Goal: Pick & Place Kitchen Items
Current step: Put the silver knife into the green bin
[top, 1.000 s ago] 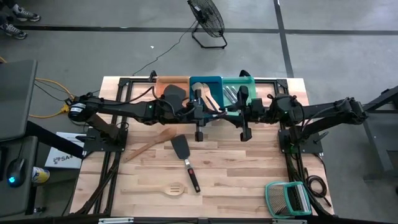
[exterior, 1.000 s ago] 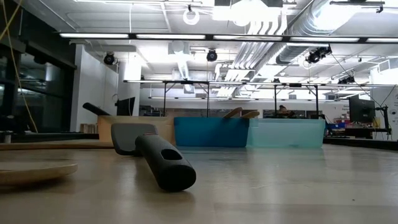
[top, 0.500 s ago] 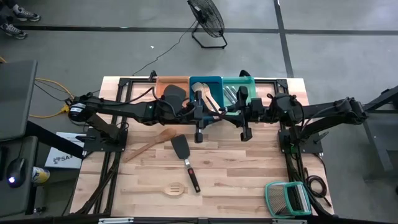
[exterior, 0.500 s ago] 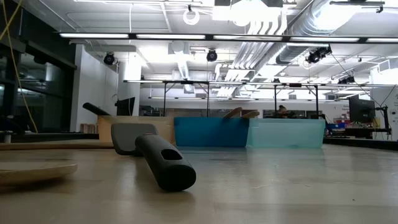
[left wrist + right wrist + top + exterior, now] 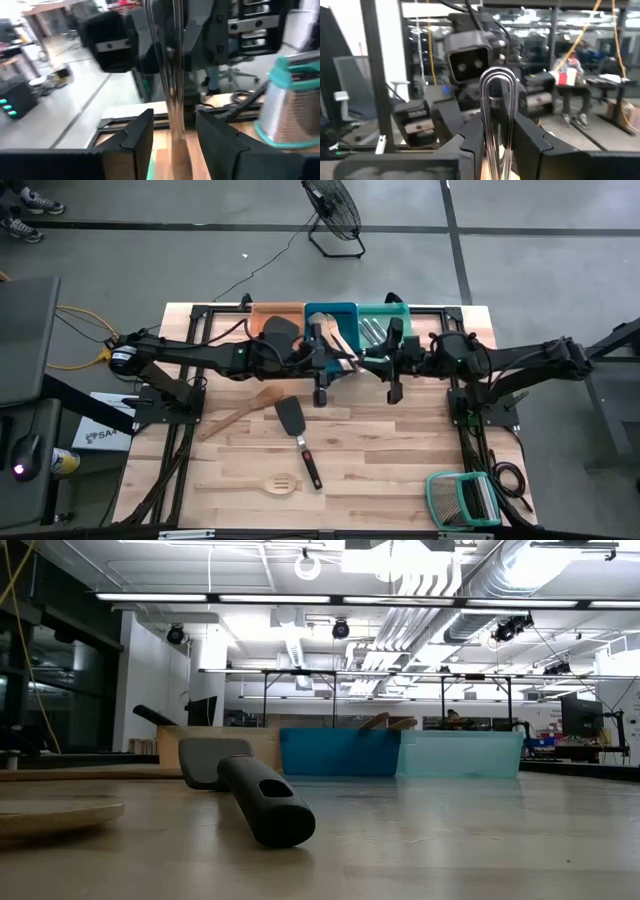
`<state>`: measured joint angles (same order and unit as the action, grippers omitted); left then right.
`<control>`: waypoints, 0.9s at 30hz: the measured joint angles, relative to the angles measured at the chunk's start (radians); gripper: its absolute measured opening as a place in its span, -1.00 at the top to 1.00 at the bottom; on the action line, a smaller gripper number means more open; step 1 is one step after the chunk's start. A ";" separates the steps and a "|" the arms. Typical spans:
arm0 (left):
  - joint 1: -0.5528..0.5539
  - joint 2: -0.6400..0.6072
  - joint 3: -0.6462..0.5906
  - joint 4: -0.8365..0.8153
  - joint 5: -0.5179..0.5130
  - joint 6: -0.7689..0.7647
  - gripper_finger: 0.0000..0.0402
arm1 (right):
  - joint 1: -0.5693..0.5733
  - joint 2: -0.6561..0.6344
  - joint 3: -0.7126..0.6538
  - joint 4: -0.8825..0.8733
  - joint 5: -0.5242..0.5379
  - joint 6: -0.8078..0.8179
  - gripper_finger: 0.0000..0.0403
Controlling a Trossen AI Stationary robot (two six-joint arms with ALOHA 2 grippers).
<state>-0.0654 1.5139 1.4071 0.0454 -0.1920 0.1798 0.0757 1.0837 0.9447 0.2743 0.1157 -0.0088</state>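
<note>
- Two grippers meet upper centre: right gripper [image 5: 495,145] clamps the silver utensil [image 5: 496,120]; left gripper [image 5: 172,132] straddles it, jaws parted.
- I'd release left fully before right withdraws.

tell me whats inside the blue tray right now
In the blue tray, pale wooden utensils show, their ends also poking above its wall in the low view. The left gripper and arm cover the near part, so a count or anything beneath is hidden.

floor: grey concrete [image 5: 520,240], dark lines | fan [image 5: 332,210] behind table | ceiling: strip lights [image 5: 330,597], ducts [image 5: 470,580]
</note>
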 joint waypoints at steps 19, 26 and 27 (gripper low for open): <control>0.000 -0.042 -0.001 -0.165 -0.271 -0.099 0.31 | -0.128 -0.111 0.000 -0.316 0.039 0.127 0.65; 0.000 -0.100 0.001 -0.320 -0.272 -0.107 0.90 | -0.224 -0.110 0.000 -0.405 0.014 0.185 0.65; 0.000 -0.114 -0.001 -0.359 -0.275 -0.107 0.95 | -0.241 -0.110 0.000 -0.418 0.014 0.192 0.65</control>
<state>-0.0650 1.4002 1.4064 -0.3134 -0.4669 0.0730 -0.1652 0.9733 0.9447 -0.1441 0.1295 0.1836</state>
